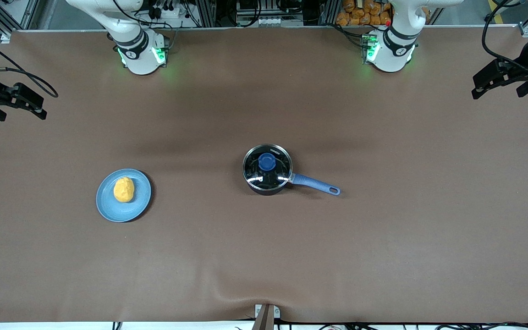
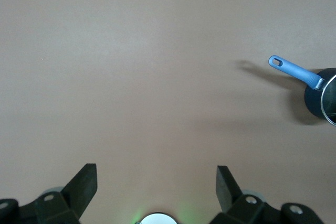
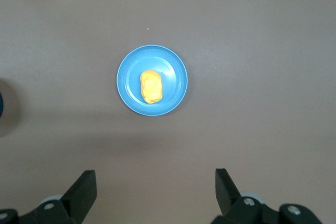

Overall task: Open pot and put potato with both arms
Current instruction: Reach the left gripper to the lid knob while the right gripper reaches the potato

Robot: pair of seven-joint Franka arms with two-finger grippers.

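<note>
Table (image 1: 264, 256): brown cover, carries all items. My two arms wait, pulled up at its two ends.

Pot (image 1: 266, 170): near mid-table, glass lid (image 1: 273, 176) on, blue knob (image 1: 266, 161) on top. Blue handle (image 1: 314, 184) points toward my left arm's end and slightly nearer the front camera.

Plate (image 1: 141, 201): light blue, toward my right arm's end, well apart from pot.

Potato (image 1: 123, 189): yellow-orange, lies on plate, about centred.

Left claw (image 2: 156, 182): spread wide, holds nothing, high over bare table at my left arm's end.

Right claw (image 3: 156, 184): spread wide, holds nothing, high over table at my right arm's end.
</note>
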